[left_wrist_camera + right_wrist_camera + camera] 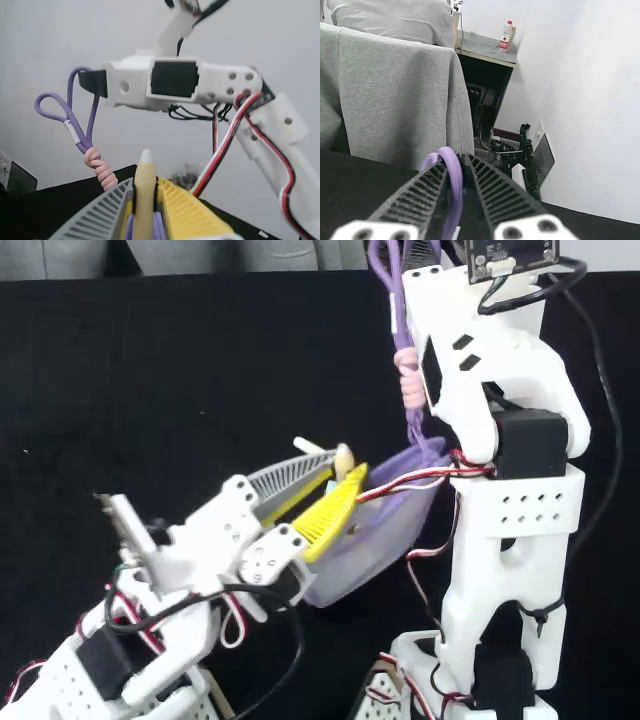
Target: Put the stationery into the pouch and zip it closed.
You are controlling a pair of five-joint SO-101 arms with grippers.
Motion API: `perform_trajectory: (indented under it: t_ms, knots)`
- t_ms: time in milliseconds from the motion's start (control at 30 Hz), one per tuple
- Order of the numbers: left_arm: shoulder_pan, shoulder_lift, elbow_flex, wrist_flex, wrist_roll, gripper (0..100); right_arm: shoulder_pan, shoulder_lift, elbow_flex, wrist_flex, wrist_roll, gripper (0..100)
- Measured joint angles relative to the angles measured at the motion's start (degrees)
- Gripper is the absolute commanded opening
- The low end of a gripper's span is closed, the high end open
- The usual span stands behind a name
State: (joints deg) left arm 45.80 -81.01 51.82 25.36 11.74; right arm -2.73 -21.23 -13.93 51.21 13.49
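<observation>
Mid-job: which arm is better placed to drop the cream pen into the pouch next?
Left. The left gripper is shut on the cream pen right at the top edge of the pouch, while the right gripper is shut on the purple strap, holding the pouch up.

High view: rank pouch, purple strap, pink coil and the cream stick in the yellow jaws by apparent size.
1. pouch
2. purple strap
3. pink coil
4. cream stick
Only the stick's tip shows, so coil versus stick is unsure.

An office-like room: desk (487, 51), bottle (507, 36), cables (481, 125) underneath.
</observation>
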Motion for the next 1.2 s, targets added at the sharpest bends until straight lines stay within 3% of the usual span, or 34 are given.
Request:
perform_trajectory:
  t_ms: [233,500,767,933,1133,1200]
  knots:
    - [0.0,-0.3,0.9,4.0,-6.2,23,0.0,0.0,0.0,0.0,0.0,1.1]
    - [0.0,-0.3,-3.5,15.6,-0.6,26,1.1,0.0,0.0,0.0,0.0,1.1]
    - [-0.4,-0.8,-11.1,17.0,-0.3,25,1.1,0.0,0.0,0.0,0.0,1.1]
    - [-12.7,-0.9,-15.3,17.0,5.4,25,1.0,0.0,0.0,0.0,0.0,1.1]
    - [-37.9,1.6,-10.3,12.7,29.5,25,1.0,0.0,0.0,0.2,0.0,1.1]
    - [-42.3,5.4,-5.4,8.8,35.3,25,1.0,0.0,0.0,1.5,1.3,1.1]
